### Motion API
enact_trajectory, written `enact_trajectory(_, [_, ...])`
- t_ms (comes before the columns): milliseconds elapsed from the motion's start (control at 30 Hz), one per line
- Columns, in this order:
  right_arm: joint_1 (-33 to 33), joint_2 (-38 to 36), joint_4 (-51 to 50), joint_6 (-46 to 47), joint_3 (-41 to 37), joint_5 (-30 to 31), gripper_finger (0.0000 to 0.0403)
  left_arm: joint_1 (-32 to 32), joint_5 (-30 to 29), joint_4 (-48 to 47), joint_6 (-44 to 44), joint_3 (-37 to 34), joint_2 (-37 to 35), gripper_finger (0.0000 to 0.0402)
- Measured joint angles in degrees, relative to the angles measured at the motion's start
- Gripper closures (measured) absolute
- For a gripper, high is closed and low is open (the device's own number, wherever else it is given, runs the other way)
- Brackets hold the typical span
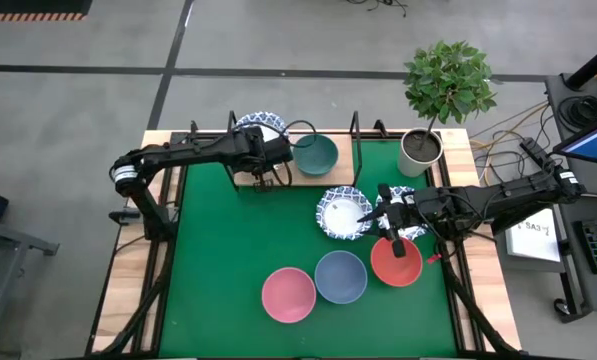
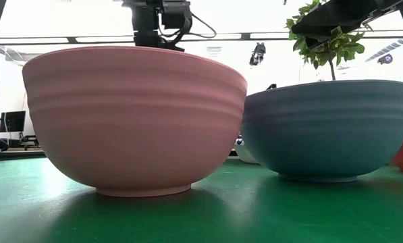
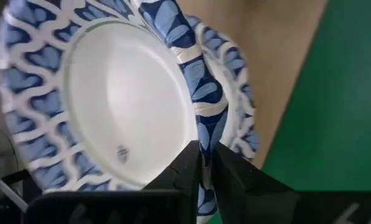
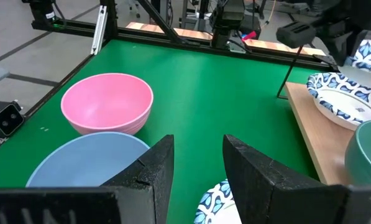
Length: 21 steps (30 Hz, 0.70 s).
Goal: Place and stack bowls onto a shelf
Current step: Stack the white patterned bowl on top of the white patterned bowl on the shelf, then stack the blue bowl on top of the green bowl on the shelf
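My left gripper (image 1: pixel 271 152) is shut on a blue-and-white patterned bowl (image 1: pixel 261 124) at the left end of the light-wood shelf (image 1: pixel 336 176). A second patterned bowl (image 3: pixel 238 87) lies right under it. A dark green bowl (image 1: pixel 315 154) stands on the shelf beside them. My right gripper (image 1: pixel 381 212) is open and empty above the mat, beside a patterned bowl (image 1: pixel 343 212). Another patterned bowl (image 1: pixel 402 197) lies partly hidden under the right arm. The red bowl (image 1: pixel 396 262), grey-blue bowl (image 1: pixel 340 277) and pink bowl (image 1: pixel 288 295) stand on the green mat. My left gripper pinches the upper patterned bowl's rim (image 3: pixel 201 140) on its near side, one finger inside the bowl and one outside. The fingers come slanting down from the near side. The bowl is tilted over the second patterned bowl beneath it. I cannot tell whether it rests in that bowl.
A white plant pot (image 1: pixel 419 150) with a leafy plant stands at the far right corner, right of the shelf. Black wire frame posts (image 1: pixel 355 125) rise at the shelf's ends. Bare green mat (image 1: pixel 228 250) lies at the near left.
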Motion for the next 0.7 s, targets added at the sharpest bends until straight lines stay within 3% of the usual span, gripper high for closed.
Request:
enact_trajectory(467, [0.0,0.0,0.0,0.5,0.0,0.0,0.0275,2.3,-0.1,1.8,-0.9,0.0,0.0,0.0318])
enact_trajectory(700, [0.0,0.0,0.0,0.6,0.0,0.0,0.0275,1.9,3.8,-0.6,-3.5,0.1,0.0,0.0296])
